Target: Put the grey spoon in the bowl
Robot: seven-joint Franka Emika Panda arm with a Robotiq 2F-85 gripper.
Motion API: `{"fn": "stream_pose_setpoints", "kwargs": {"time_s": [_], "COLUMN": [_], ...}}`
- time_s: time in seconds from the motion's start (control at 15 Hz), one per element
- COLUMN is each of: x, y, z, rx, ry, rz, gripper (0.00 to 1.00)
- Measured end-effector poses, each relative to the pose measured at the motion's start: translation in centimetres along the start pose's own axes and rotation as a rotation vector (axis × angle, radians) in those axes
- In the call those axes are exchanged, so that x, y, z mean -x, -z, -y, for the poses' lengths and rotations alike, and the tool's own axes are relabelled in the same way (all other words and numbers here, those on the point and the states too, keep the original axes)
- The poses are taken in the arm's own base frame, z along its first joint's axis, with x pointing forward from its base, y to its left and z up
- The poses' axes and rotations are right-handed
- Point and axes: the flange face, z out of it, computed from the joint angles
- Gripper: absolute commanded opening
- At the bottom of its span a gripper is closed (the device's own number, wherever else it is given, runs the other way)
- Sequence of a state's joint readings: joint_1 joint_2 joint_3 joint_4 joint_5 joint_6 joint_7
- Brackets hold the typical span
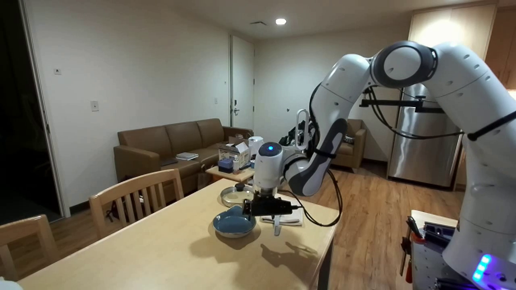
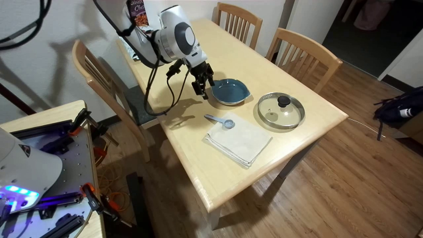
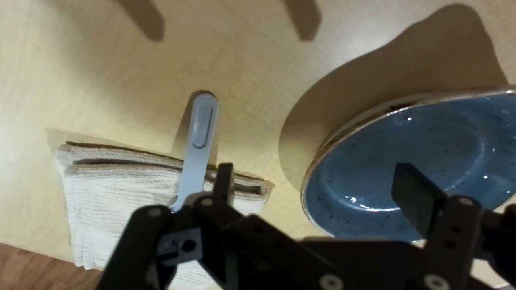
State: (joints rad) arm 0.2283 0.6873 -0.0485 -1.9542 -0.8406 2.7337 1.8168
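The grey spoon lies with its round head on a folded white cloth and its handle sticking out over the table; it shows in both exterior views [image 1: 277, 227] [image 2: 215, 119]. In the wrist view the spoon's handle [image 3: 197, 149] is left of the jaws and its head is hidden behind the gripper. The shallow blue-grey bowl [image 2: 230, 91] is empty and stands beside the cloth; it also shows in an exterior view [image 1: 234, 224] and the wrist view [image 3: 375, 161]. My gripper [image 3: 314, 171] is open and empty above the table, its fingers spread between the spoon and the bowl.
The folded white cloth [image 2: 239, 142] lies near the table's end. A glass lid [image 2: 281, 114] with a black knob stands beside the bowl. Wooden chairs [image 2: 299, 56] line the table [image 1: 161, 245]. A cereal box [image 2: 138, 15] is at the far end.
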Motion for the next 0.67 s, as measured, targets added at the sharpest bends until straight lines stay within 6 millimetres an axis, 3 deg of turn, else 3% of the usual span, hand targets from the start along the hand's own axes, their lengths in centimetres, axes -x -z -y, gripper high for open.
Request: {"fn": "stream_pose_setpoints", "kwargs": {"time_s": [0.2,0.67], "x": [0.3,0.5], "y": [0.4,-2.6], "z": [-1.6,-6.0], "rx": [0.029,0.144], "ry": [-0.051,-0.197], "rz": [0.033,0.137], "gripper": [1.00,1.00]}}
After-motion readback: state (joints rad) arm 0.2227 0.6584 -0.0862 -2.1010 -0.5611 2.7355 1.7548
